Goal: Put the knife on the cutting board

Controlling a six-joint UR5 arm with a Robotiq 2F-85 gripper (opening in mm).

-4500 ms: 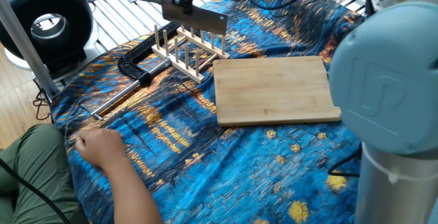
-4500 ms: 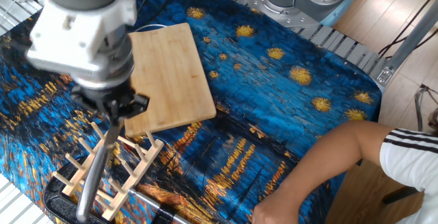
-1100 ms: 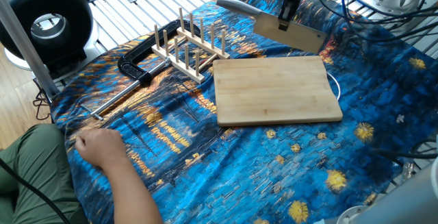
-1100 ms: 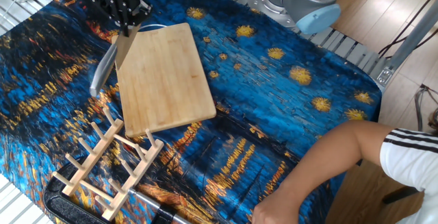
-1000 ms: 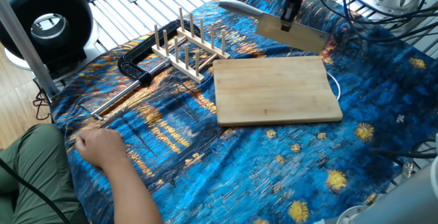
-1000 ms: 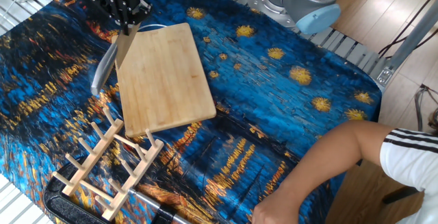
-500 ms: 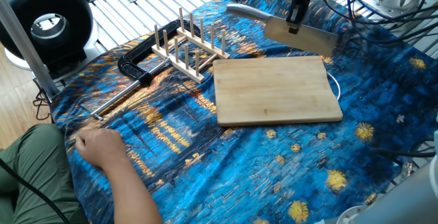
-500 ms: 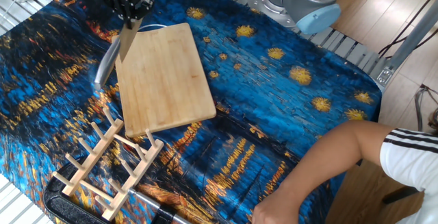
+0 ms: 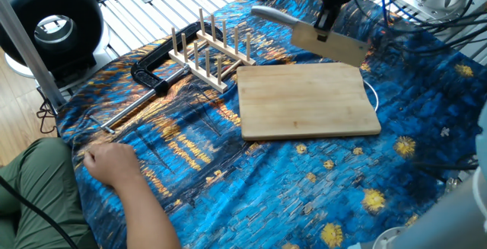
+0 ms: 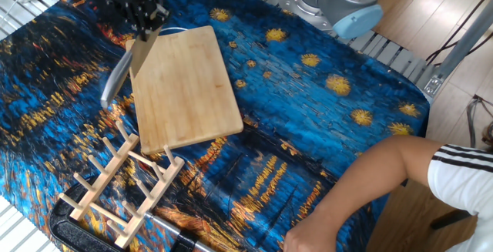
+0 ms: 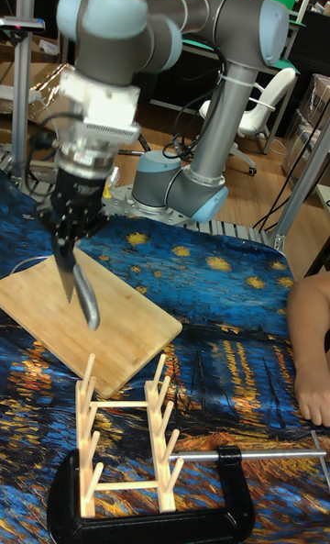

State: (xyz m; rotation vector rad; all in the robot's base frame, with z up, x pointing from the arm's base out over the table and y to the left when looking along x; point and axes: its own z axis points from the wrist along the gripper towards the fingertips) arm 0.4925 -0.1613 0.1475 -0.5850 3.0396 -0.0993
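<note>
The knife (image 9: 335,45), a silver cleaver, hangs in the air with my gripper (image 9: 326,28) shut on the top of its blade. Its handle (image 9: 270,13) points left toward the rack. It hangs at the far long edge of the cutting board (image 9: 308,104), a light bamboo board lying flat on the blue cloth. In the other fixed view the knife (image 10: 139,52) is at the board's (image 10: 185,90) left edge under the gripper (image 10: 143,22). In the tall view the blade (image 11: 66,273) hangs edge-down just above the board (image 11: 110,333).
A wooden peg rack (image 9: 209,55) stands left of the board, with a black clamp (image 9: 152,78) and its long bar at its left. A person's hand (image 9: 114,161) rests on the cloth at the front left. A black fan (image 9: 53,24) stands at the back left.
The gripper has carried the knife from above the peg rack to the board's far edge. In the last half second it shifted slightly left and lower.
</note>
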